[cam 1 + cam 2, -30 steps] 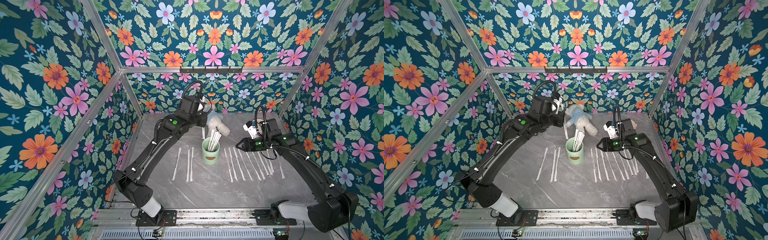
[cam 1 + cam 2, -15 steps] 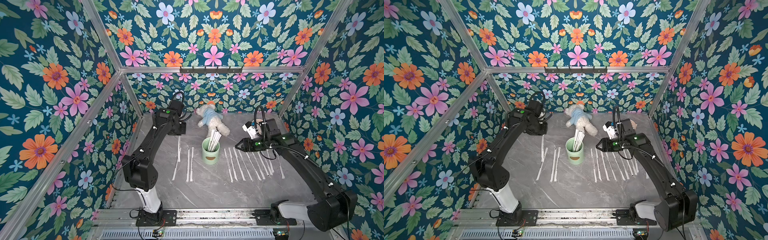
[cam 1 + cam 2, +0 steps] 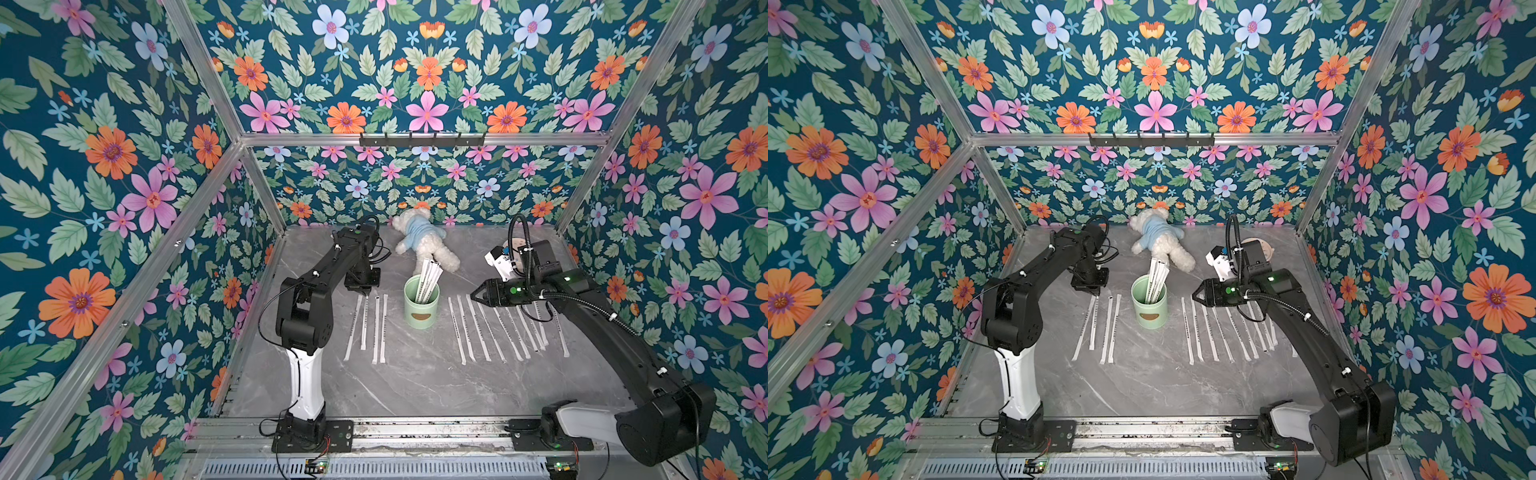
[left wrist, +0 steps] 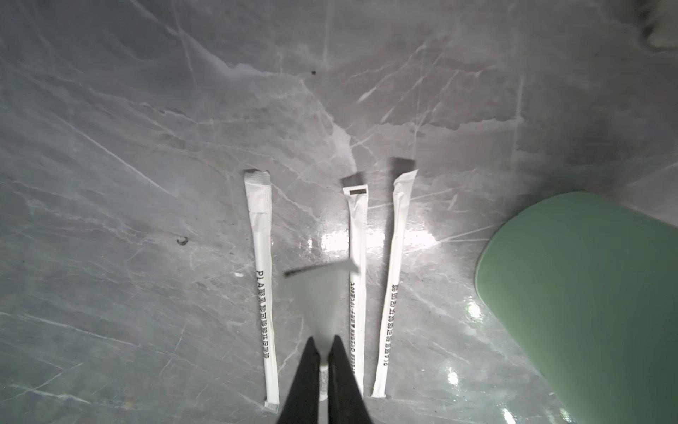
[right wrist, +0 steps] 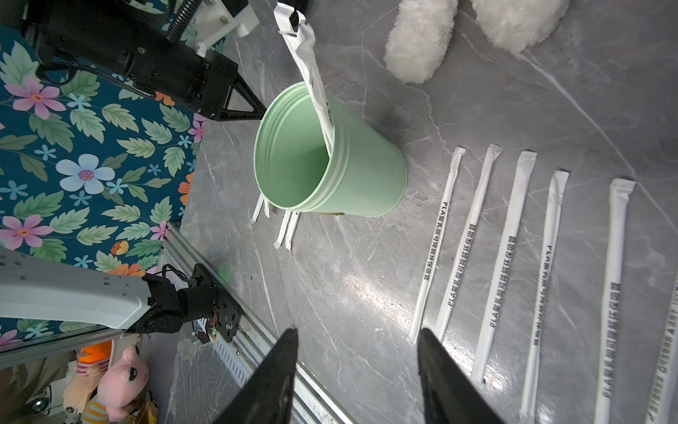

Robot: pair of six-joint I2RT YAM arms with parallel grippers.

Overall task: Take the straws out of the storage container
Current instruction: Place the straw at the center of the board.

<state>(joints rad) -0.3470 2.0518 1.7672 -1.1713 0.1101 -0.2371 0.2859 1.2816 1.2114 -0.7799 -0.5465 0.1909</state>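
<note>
While left fingers [image 4: 302, 385] pinch flat paper straw [image 4: 317, 304], right fingers [image 5: 275, 381] spread; cylindrical cup [image 5: 367, 176].

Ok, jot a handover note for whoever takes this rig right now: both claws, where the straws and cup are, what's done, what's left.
Left claw: shut on one straw, pinched near its end, beside three straws lying flat left of the cup.
Right claw: open, empty, hovering right of the cup over a row of straws laid flat.
Done: those straws are out on the table, on both sides of the cup.
Left: set down the held straw, then pull the few straws standing in the cup.
</note>
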